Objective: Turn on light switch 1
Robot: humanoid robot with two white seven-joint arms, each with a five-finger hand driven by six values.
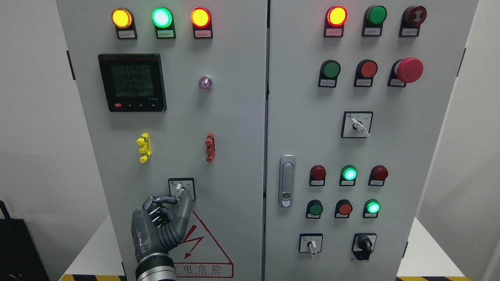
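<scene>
1. Where the left door of the grey cabinet (234, 128) nears the lower middle of the frame, a small rotary switch (179, 189) sits in a black-framed square plate, its white knob pointing roughly upward.
2. The left robot hand (162, 222) comes up from the bottom edge left of centre, and its thumb and index finger are closed together on the switch knob; the other fingers are curled in against the palm.
3. Behind and to the right of the hand, a red-outlined warning triangle (203, 242) with a lightning bolt is partly hidden by the wrist.
4. Above the switch, a yellow clip (143, 147) and a red clip (210, 147) are mounted side by side, well apart.
5. Higher, at the upper left, a black meter (132, 82) shows a lit green screen, with a small purple lens (205, 82) to its right.
6. Along the top of the left door glow three lamps (161, 17): yellow, green, orange-red.
7. On the right door, a metal latch handle (286, 180) sits near the seam, with rows of buttons, lamps and three more rotary switches to its right, and a red mushroom button (409, 70) at the upper right.
</scene>
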